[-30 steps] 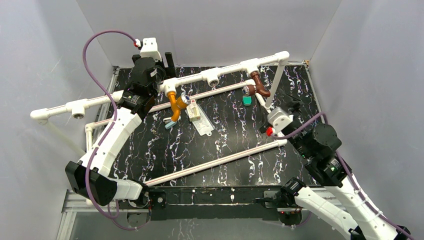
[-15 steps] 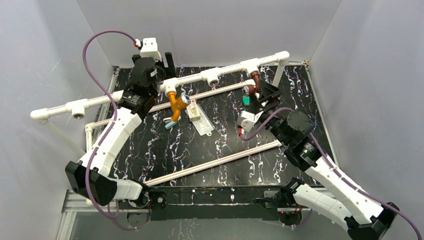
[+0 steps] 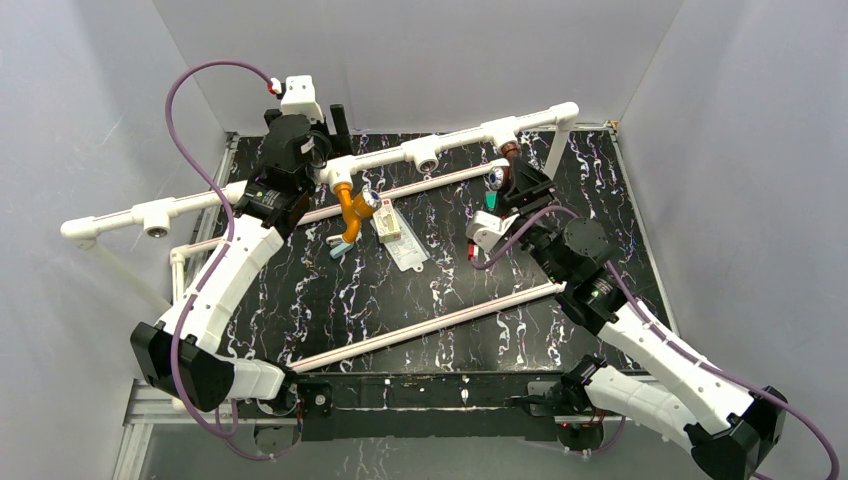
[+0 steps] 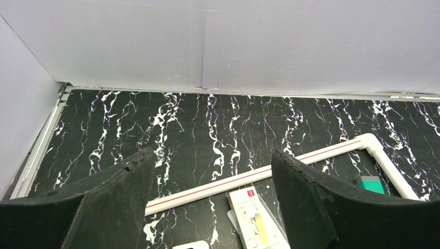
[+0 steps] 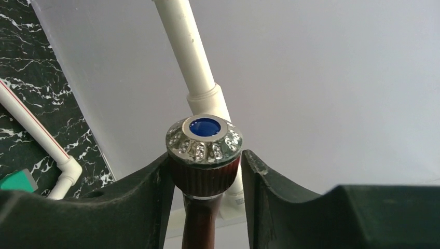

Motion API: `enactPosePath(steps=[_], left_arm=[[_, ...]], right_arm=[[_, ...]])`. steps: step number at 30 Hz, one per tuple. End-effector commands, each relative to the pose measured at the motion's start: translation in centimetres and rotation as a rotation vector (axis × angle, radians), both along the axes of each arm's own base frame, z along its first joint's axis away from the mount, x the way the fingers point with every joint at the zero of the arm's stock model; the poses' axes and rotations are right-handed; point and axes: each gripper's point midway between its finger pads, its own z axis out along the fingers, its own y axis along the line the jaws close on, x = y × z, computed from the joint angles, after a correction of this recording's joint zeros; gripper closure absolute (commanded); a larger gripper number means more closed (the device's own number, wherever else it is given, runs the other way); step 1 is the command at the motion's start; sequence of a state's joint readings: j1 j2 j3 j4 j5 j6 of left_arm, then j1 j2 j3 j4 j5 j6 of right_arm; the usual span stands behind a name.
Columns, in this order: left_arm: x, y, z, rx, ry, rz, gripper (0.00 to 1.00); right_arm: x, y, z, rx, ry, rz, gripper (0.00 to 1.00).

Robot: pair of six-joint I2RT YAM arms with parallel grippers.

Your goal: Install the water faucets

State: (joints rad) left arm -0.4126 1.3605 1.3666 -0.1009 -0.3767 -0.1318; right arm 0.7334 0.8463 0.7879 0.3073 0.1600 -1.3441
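The dark reddish-brown faucet (image 3: 509, 157) sits at the far right of the bench (image 3: 450, 280), just under the right-hand tee of the raised white pipe rail (image 3: 455, 140). From the right wrist its silvery knob (image 5: 205, 136) with a blue centre disc faces the camera, a white upright pipe (image 5: 193, 57) rising behind it. The right hand (image 5: 205, 171) has its two fingers pressed against the dark collar just below that knob, one on each side, so it grips the faucet. From above, this hand and its white wrist camera cover most of the faucet's body.

Just beside the hand, toward the near side, lies the small green flat piece (image 3: 488, 200), partly hidden by the wrist. A thin white pipe with a red stripe (image 3: 420, 185) runs leftward from there, below the rail.

The orange-yellow faucet (image 3: 350, 210) hangs from the rail's left-centre tee, spout down, silvery knob to its right. A white card (image 3: 402, 242) lies on the bench near it, and a long striped pipe (image 3: 430, 325) lies across the near half.

The left hand (image 4: 211, 155) is up at the far left corner behind the rail, fingers wide apart and holding nothing.
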Motion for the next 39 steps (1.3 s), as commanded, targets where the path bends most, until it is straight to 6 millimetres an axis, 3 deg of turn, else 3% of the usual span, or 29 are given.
enactPosePath(steps=[1,4,8,15,20,32,39], left_arm=[[-4.0,-0.5,-16.9,0.202,0.525,-0.078,0.2],[-4.0,-0.5,-16.9,0.202,0.526,-0.078,0.2],[-4.0,-0.5,-17.0,0.204,0.528,-0.078,0.2],[-4.0,-0.5,-17.0,0.203,0.529,-0.079,0.2],[-4.0,-0.5,-17.0,0.205,0.529,-0.075,0.2],[-4.1,-0.5,-16.9,0.205,0.529,-0.077,0.2],[-4.1,-0.5,-16.9,0.204,0.53,-0.077,0.2]], right_arm=[[-0.1,-1.0,1.8,0.132,-0.025,-0.028,0.48],[-0.2,-0.9,1.6,0.18,0.008,-0.011,0.66],[-0.4,-1.1,1.0,0.279,0.073,0.005,0.99],[-1.1,-0.9,0.0,0.609,0.231,0.092,0.99],[-0.9,-2.8,1.0,0.969,0.301,0.071,0.99],[-0.4,-2.5,1.7,1.711,0.64,0.161,0.99],[0.2,-1.7,0.4,2.07,0.828,0.17,0.99]])
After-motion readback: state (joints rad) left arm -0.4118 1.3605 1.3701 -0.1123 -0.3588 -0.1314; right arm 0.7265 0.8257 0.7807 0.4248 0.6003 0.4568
